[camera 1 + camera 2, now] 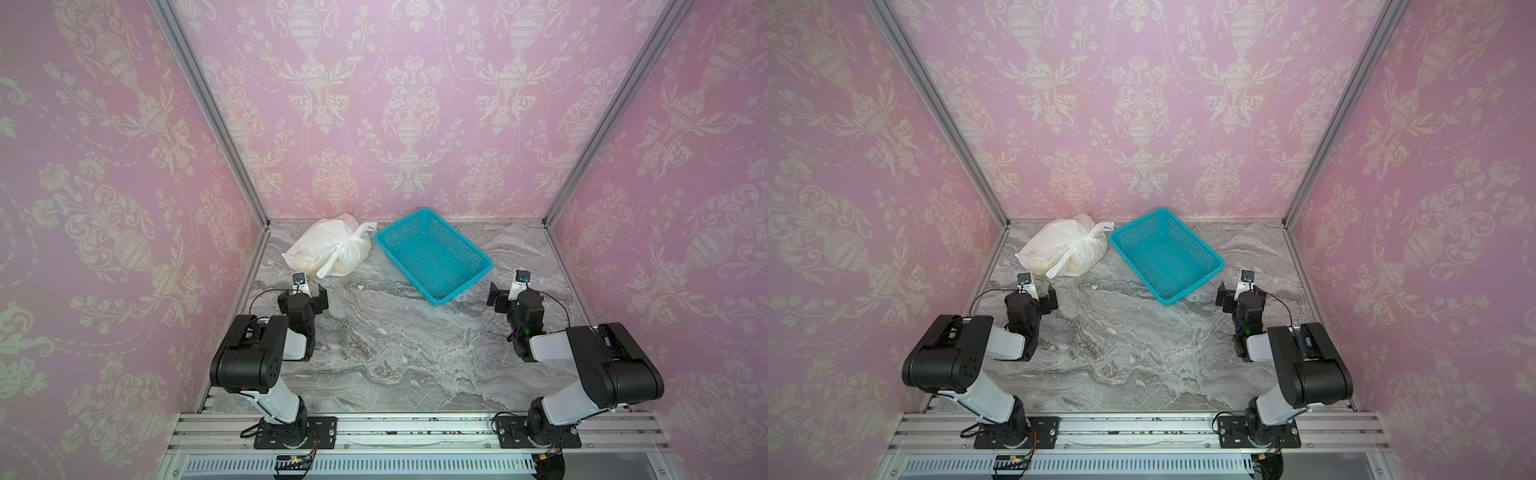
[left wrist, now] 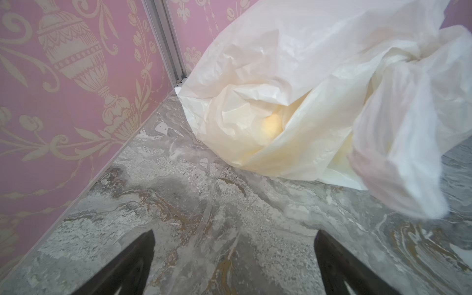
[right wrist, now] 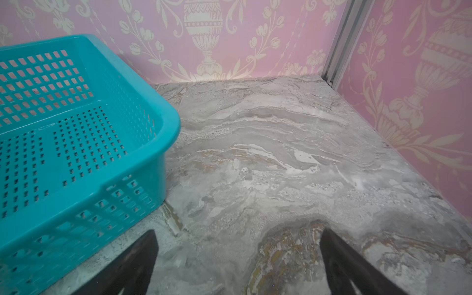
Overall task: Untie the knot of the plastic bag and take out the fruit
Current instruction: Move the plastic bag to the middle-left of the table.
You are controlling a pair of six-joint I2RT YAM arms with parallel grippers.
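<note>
I see my left end effector (image 2: 235, 245) and right end effector (image 3: 237, 245) released, empty, flanking the worktop (image 1: 395, 340), while the plastic bag (image 1: 328, 249) lies far-left, knot (image 1: 356, 237) tied, beside the basket (image 1: 459, 235) likely meant for the fruit (image 2: 273, 125).

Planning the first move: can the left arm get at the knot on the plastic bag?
Probably yes: the left gripper is open near the plastic bag, and the knot lies uncovered, facing up.
</note>
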